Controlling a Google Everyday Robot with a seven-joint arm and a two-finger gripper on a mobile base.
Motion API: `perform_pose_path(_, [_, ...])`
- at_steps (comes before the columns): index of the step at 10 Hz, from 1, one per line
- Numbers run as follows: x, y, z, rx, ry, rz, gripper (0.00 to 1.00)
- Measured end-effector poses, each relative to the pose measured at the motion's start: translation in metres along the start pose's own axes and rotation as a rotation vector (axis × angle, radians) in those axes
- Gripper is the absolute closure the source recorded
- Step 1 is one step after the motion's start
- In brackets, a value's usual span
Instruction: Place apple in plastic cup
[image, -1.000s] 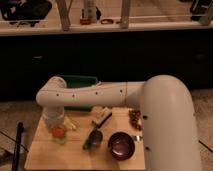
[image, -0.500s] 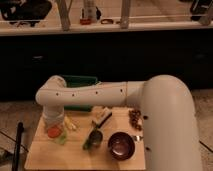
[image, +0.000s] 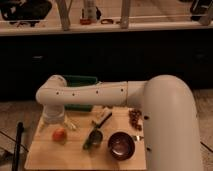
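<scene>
gripper (image: 54, 119) visible below arm (image: 90, 94), plastic cup unseen, green bin (image: 80, 81) partly covered

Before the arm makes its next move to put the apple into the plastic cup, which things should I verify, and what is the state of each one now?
1. Small round orange-red apple found: ok, on the left part of the wooden table.
2. The gripper close to the apple: ok, just behind and above it, under the white arm's bend.
3. Apple held: no.
4. Small pale-green plastic cup found: cannot tell; a pale shape right of the apple may be it.
5. Dark round bowl and dark red grape cluster out of the way: ok, both far right.
</scene>
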Motion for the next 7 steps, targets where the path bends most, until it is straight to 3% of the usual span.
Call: perform_pose_path(7, [0.0000,0.0004,-0.0091,0.003,0.015,0.001,0.20])
